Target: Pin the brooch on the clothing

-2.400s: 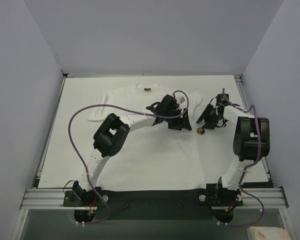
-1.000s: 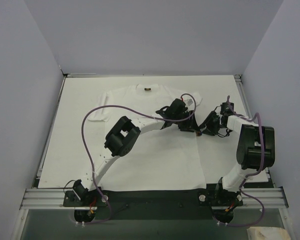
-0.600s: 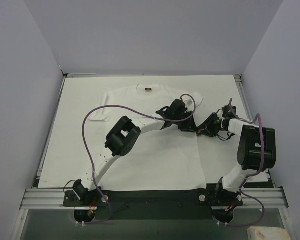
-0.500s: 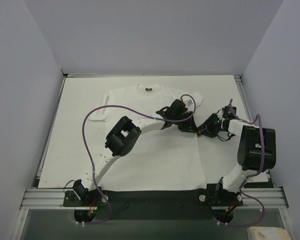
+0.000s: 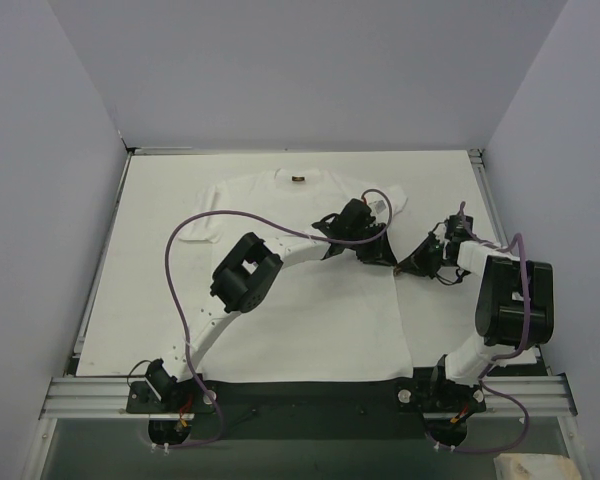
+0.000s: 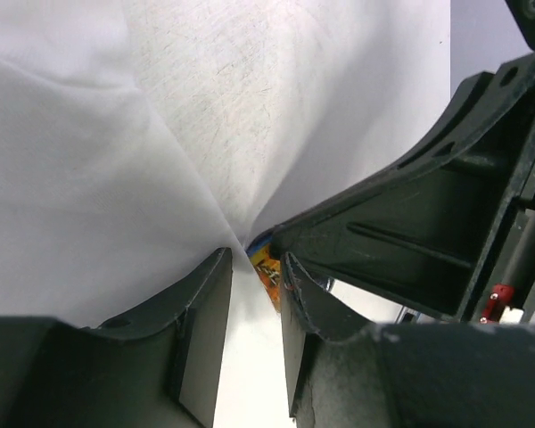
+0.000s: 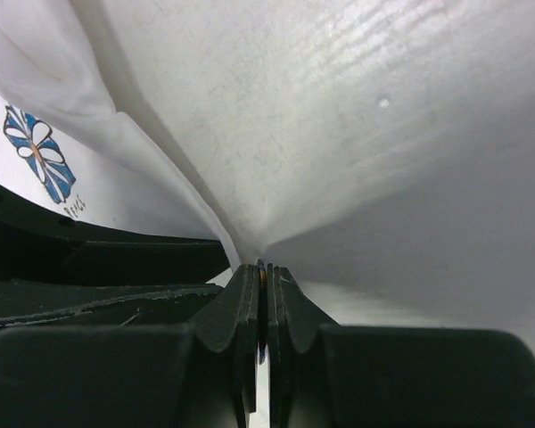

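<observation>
the right gripper (image 7: 261,269) was pressed together on the brooch (image 6: 266,267), held edge-on at the right edge of the shirt (image 5: 310,310) on the tabletop (image 5: 150,300). the left gripper (image 6: 254,258) stood partly spread around that spot; whether it pinched cloth i could not tell. the brooch looked small, stiff and light, best held by its rim. the soft shirt would likely bunch unless held taut nearby.

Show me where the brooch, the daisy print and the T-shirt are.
brooch (image 6: 267,266): left wrist view, its visible orange part.
daisy print (image 7: 38,154): right wrist view, the flower's centre.
T-shirt (image 5: 330,310): top view, bare front panel.
</observation>
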